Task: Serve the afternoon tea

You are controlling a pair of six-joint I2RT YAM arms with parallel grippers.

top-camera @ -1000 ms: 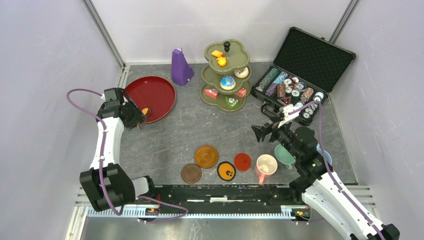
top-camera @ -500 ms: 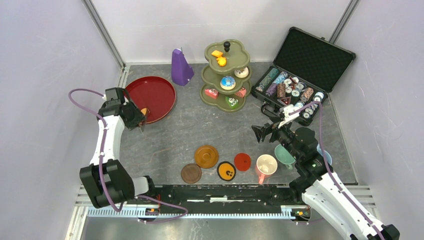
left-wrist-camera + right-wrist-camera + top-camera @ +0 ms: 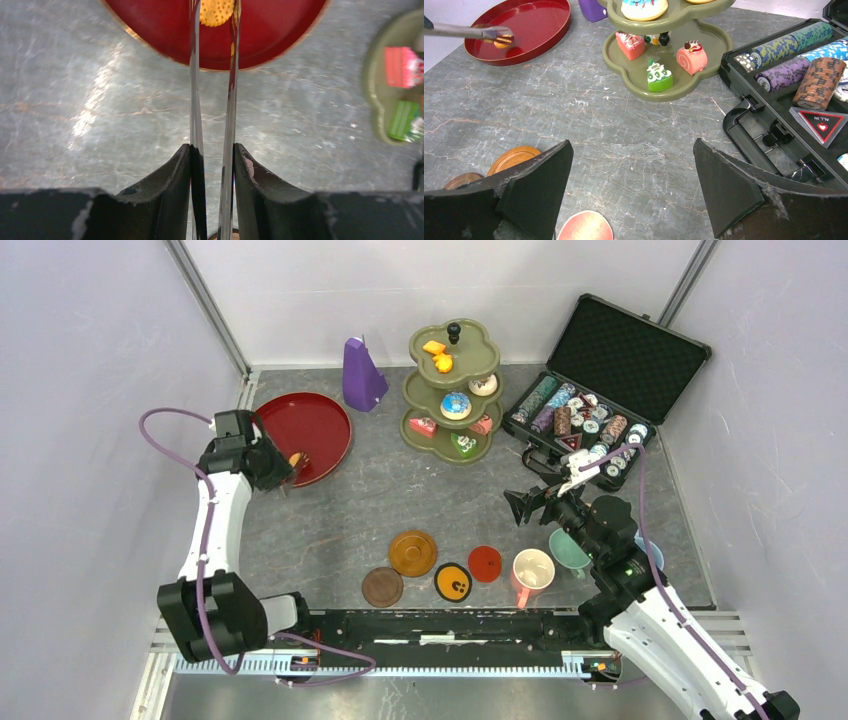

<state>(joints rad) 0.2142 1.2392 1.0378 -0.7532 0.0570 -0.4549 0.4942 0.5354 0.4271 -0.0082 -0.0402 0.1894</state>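
Note:
My left gripper [image 3: 212,150] is shut on metal tongs [image 3: 230,100]. The tong tips pinch a round orange biscuit [image 3: 216,11] over the near edge of the red tray [image 3: 280,30]. From above, the gripper [image 3: 268,465] sits at the tray's near-left rim [image 3: 318,430]. The olive three-tier stand [image 3: 452,390] holds several small cakes. The right wrist view shows a pink slice [image 3: 630,44], a green cake [image 3: 659,77] and a roll [image 3: 691,52]. My right gripper [image 3: 522,505] is open and empty above bare table, also in its wrist view [image 3: 634,185].
Coasters lie at the front: orange-brown [image 3: 412,552], brown [image 3: 382,587], black-yellow [image 3: 452,582], red [image 3: 485,563]. A pink mug [image 3: 532,570] and a teal mug [image 3: 568,550] stand beside my right arm. The open chip case [image 3: 590,420] is at the right, the purple pyramid [image 3: 362,375] at the back.
My left gripper has shifted slightly toward the far side, carrying the tongs and biscuit a little further over the tray. The right arm has not moved.

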